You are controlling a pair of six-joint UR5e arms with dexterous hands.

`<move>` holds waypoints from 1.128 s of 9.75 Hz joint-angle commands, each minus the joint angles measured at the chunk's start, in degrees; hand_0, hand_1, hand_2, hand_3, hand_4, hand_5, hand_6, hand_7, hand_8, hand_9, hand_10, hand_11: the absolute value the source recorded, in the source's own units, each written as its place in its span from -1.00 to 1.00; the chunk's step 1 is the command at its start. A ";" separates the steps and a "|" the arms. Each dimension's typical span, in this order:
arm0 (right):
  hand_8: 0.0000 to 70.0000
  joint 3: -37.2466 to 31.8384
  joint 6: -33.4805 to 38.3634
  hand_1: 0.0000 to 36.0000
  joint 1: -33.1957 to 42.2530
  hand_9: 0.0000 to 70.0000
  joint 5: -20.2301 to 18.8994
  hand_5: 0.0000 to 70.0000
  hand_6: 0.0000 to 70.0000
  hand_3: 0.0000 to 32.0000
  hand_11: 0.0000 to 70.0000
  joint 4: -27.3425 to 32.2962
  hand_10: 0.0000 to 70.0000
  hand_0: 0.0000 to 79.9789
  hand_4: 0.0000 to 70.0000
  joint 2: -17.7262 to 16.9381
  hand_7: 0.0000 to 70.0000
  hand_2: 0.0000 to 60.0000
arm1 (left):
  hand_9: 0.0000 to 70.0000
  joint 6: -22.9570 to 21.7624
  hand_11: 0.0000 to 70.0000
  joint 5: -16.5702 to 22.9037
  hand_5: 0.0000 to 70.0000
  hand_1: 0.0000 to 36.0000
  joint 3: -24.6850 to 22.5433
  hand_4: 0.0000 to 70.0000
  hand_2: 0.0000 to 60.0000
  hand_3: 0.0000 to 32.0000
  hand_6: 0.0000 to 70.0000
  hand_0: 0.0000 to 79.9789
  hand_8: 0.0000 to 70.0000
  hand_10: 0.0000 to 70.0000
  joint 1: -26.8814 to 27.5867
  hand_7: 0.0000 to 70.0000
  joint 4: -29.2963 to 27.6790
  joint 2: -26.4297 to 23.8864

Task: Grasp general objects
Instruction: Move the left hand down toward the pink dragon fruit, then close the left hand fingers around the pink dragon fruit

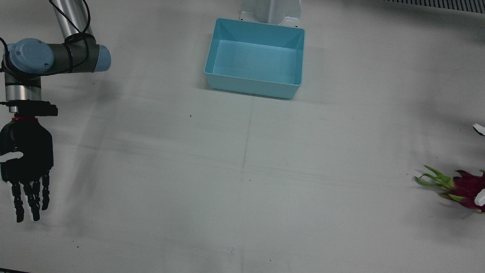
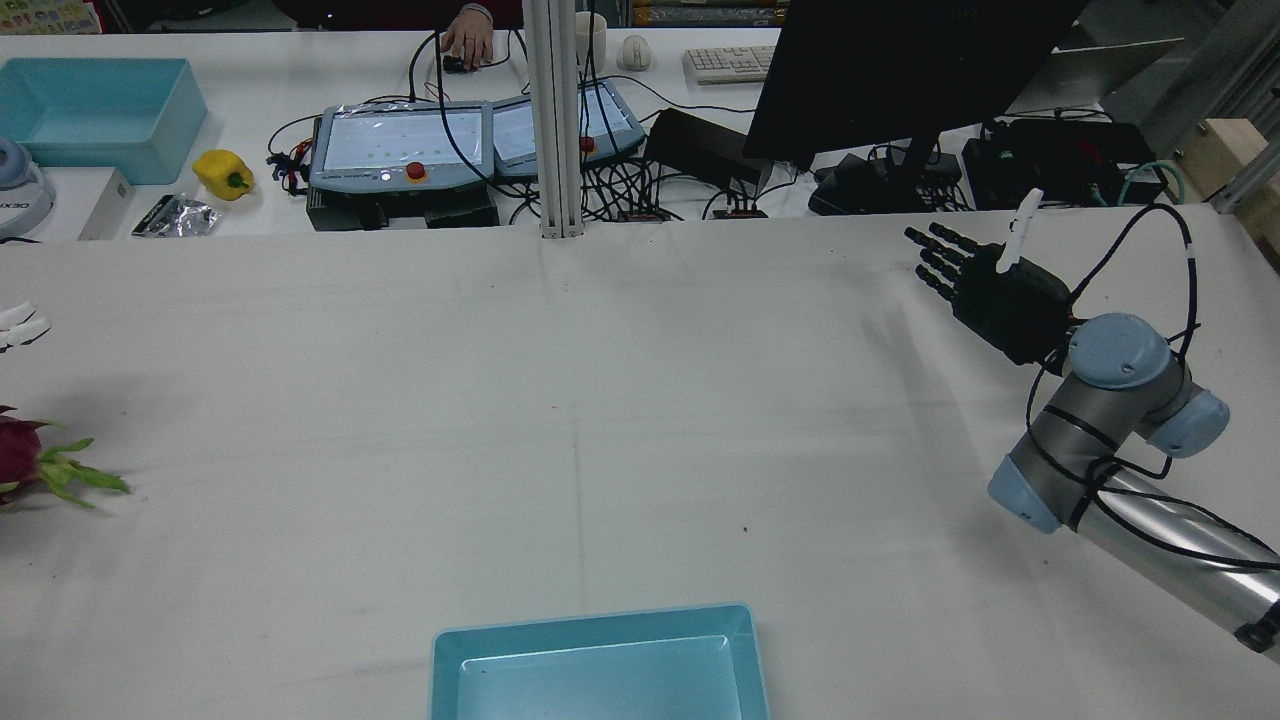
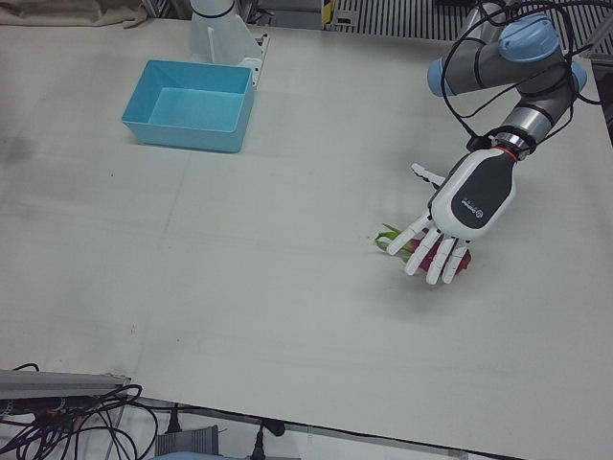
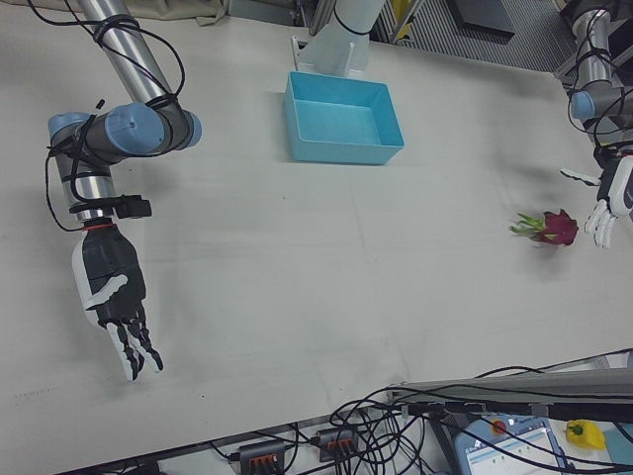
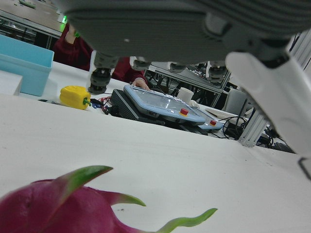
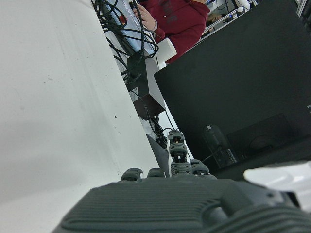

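A magenta dragon fruit (image 1: pixel 466 186) with green scales lies on the white table at the edge on my left arm's side. It also shows in the right-front view (image 4: pixel 556 228), the rear view (image 2: pixel 18 452) and close below the camera in the left hand view (image 5: pixel 43 208). My white left hand (image 3: pixel 452 213) hangs just above it with fingers spread, open and empty, and hides part of the fruit (image 3: pixel 392 240). My black right hand (image 1: pixel 26 163) is open and empty, far off on the other side, and also shows in the rear view (image 2: pixel 990 285).
An empty light-blue bin (image 1: pixel 250 86) stands at the middle of the table near the pedestals. Beyond the table's far edge a bench holds teach pendants (image 2: pixel 400 140), a yellow pepper (image 2: pixel 225 172), cables and a monitor.
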 commanded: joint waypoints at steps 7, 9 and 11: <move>-1.00 -0.02 0.00 -1.00 0.00 -1.00 0.00 -1.00 -1.00 -1.00 -1.00 0.00 -1.00 -1.00 -1.00 0.00 -1.00 -1.00 | -1.00 9.01 -1.00 -12.03 -1.00 -1.00 2.30 -1.00 -1.00 0.75 -1.00 0.06 -1.00 -1.00 8.53 -1.00 4.23 -0.19; -1.00 -0.02 0.00 -1.00 0.00 -1.00 0.00 -1.00 -1.00 -1.00 -1.00 0.00 -1.00 -1.00 -1.00 0.00 -1.00 -1.00 | -1.00 8.92 -1.00 -12.03 -1.00 -1.00 6.50 -1.00 -1.00 0.71 -1.00 0.07 -1.00 -1.00 8.54 -1.00 3.27 -2.02; -1.00 -0.02 0.00 -1.00 0.00 -1.00 0.00 -1.00 -1.00 -1.00 -1.00 0.00 -1.00 -1.00 -1.00 0.00 -1.00 -1.00 | -1.00 8.92 -1.00 -12.03 -1.00 -1.00 8.90 -1.00 -1.00 0.70 -1.00 0.08 -1.00 -1.00 8.54 -1.00 2.91 -3.09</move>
